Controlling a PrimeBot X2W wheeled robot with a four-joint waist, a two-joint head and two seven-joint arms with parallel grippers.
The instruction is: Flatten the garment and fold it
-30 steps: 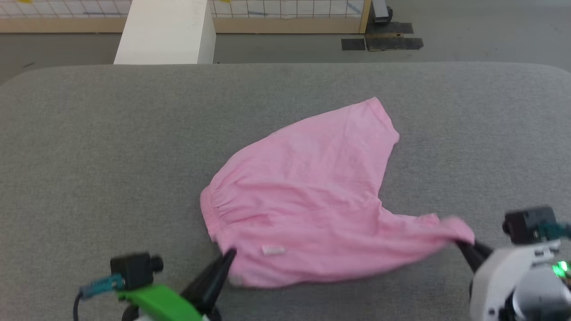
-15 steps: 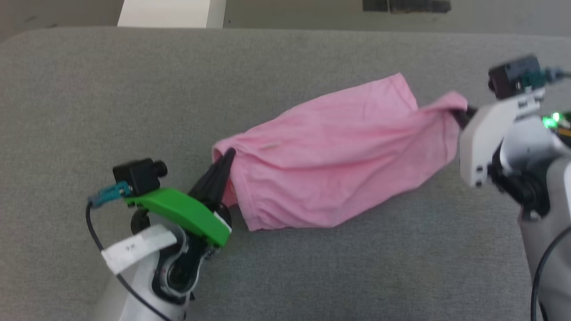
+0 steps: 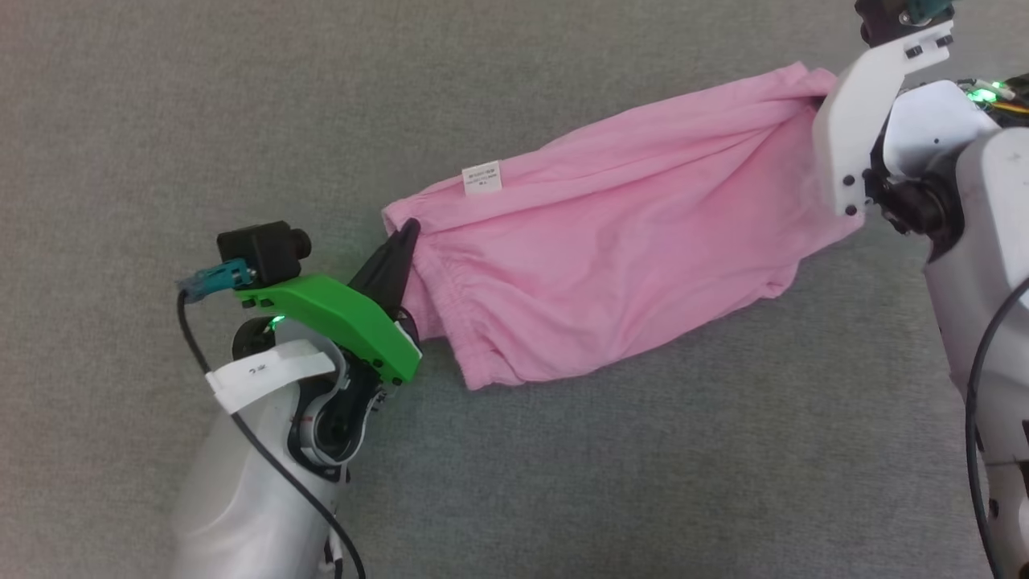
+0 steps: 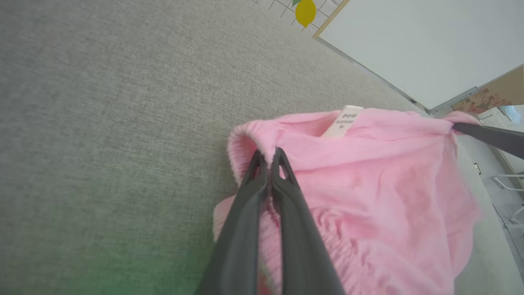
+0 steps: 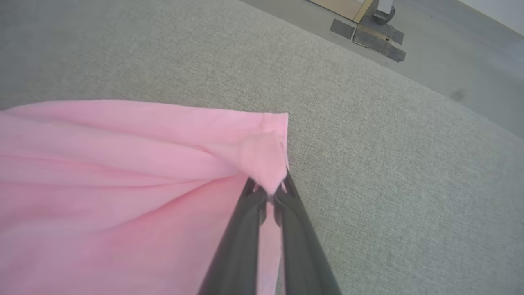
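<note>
In the head view, over a grey woven fabric surface: holds a pair of light pink, thin, wrinkly cloth shorts stretched between left gripper and right gripper, with a small white sewn-in label turned up near the left end.

In the left wrist view: pinches the gathered elastic waistband between clenched dark fingers, with the label just beyond the tips.

In the right wrist view: clamps the opposite corner of the shorts between fingers pressed together, with the cloth fanning out to their left.
</note>
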